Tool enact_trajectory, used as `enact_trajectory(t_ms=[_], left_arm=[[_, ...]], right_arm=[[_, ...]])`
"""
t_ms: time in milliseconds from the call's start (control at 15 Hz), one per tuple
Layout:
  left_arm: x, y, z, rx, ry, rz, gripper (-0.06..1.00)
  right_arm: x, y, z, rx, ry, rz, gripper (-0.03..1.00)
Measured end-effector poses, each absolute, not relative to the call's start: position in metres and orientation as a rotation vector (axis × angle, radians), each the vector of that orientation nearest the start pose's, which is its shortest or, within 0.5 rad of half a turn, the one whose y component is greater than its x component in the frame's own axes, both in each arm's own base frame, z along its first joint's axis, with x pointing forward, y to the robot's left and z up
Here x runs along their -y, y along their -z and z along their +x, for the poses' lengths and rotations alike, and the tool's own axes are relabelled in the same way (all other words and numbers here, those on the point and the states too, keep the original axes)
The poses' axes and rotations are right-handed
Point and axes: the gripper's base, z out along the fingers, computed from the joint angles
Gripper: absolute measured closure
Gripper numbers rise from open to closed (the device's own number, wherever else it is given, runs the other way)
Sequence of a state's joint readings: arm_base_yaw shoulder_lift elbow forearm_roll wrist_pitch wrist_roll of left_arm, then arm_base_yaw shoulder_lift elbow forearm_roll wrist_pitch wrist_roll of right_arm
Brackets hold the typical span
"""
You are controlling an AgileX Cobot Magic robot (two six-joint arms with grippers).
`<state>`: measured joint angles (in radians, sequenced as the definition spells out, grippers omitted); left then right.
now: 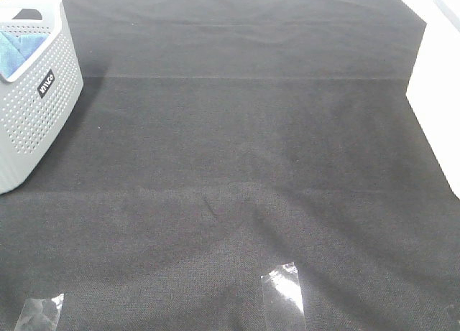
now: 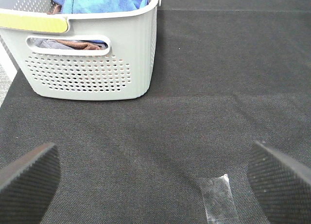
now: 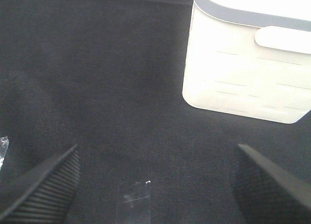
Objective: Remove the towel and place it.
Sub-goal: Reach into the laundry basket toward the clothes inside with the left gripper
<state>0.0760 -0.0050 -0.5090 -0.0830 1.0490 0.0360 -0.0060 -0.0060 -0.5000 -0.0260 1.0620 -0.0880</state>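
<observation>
The royal-blue towel [image 1: 18,49] lies bunched inside a grey perforated basket [image 1: 39,123] at the far left of the black cloth. In the left wrist view the towel [image 2: 99,0] shows above the basket's rim [image 2: 112,17], with a brownish cloth [image 2: 73,44] behind the handle slot. My left gripper [image 2: 153,180] is open and empty, high over the cloth, short of the basket. My right gripper [image 3: 155,185] is open and empty near a white bin [image 3: 248,63]. Neither gripper shows in the exterior high view.
The white bin [image 1: 438,80] stands at the right edge of the black cloth [image 1: 244,166]. Clear tape strips [image 1: 284,288] [image 1: 39,313] lie on the cloth near the front. Tape also shows in the left wrist view [image 2: 218,197] and in the right wrist view [image 3: 135,202].
</observation>
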Motion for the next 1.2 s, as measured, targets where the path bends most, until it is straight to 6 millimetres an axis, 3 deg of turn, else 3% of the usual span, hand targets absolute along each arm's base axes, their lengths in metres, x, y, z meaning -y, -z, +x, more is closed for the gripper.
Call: enact_trajectory(t_ms=[1000,1200], left_arm=[[0.007,-0.281,-0.004,-2.028,0.030,-0.039,-0.05],[0.006,-0.297,0.009,-2.125,0.017,-0.009,-0.05]], right_arm=[[0.002,-0.277,-0.006,-2.039,0.090,-0.082,0.17],[0.002,-0.277,-0.006,-2.039,0.090,-0.082,0.17]])
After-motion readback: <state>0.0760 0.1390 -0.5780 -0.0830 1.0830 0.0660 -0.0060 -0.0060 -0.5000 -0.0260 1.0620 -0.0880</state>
